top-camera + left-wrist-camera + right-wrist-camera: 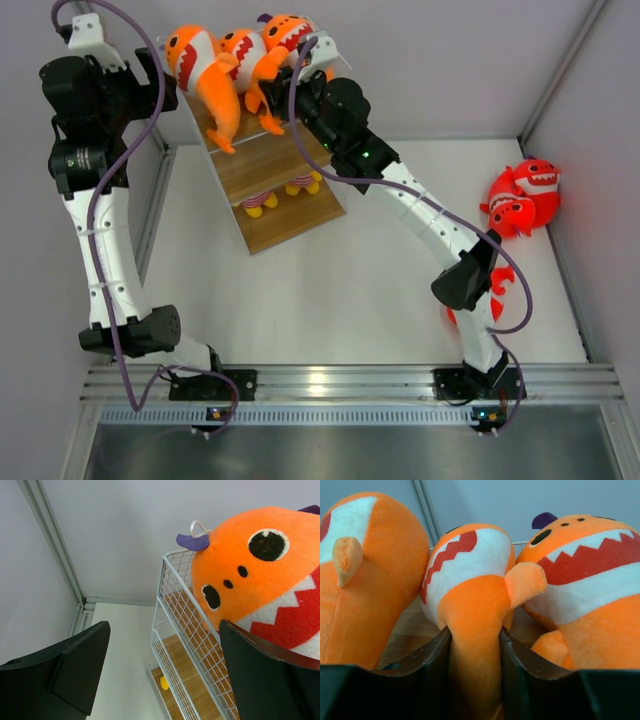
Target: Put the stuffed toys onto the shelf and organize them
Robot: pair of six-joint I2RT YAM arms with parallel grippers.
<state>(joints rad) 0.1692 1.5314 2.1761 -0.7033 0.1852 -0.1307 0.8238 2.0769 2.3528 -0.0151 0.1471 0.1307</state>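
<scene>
Orange sharks (245, 55) occupy the shelf (290, 215) top; red sharks (525, 195) lie on the desk (350, 300). Right pincer (475, 632) pinches the middle shark (470, 605); left pincer (162, 627) spread.

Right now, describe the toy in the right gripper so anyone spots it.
Find the wooden shelf at the far wall. On its top tier, pick the middle orange shark of three: the one whose tail sits between the fingers of the right gripper.

Orange shark (260, 580) on wire shelf (176, 611)
</scene>
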